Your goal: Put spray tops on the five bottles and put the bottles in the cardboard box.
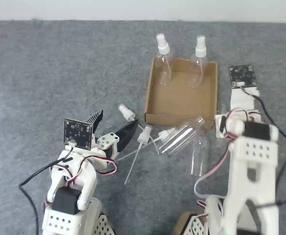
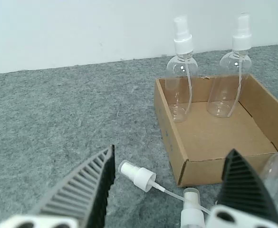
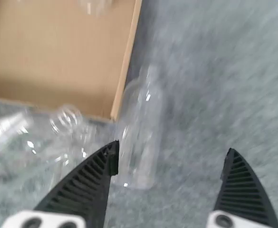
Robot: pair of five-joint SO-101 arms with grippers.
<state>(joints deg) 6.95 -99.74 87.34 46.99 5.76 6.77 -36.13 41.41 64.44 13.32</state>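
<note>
A cardboard box [image 1: 181, 102] [image 2: 210, 166] [image 3: 58, 52] lies mid-table. Two capped clear bottles [image 1: 163, 63] [image 1: 198, 67] stand at its far wall, also in the left wrist view as bottles [image 2: 180, 80] [image 2: 231, 80]. My left gripper [image 1: 117, 120] [image 2: 172, 154] is open just short of two loose spray tops [image 1: 126, 112] [image 1: 143, 134] [image 2: 138, 175] [image 2: 192, 211]. In front of the box lie two uncapped bottles and a loose spray top. My right gripper [image 3: 173, 148] hangs open over an uncapped bottle [image 3: 141, 137] near the box corner.
Grey felt covers the table [image 1: 59, 73], with open room on the left side. A pale wall [image 2: 81, 28] backs the far edge. The right arm's body [image 1: 250, 161] and cables stand at the near right.
</note>
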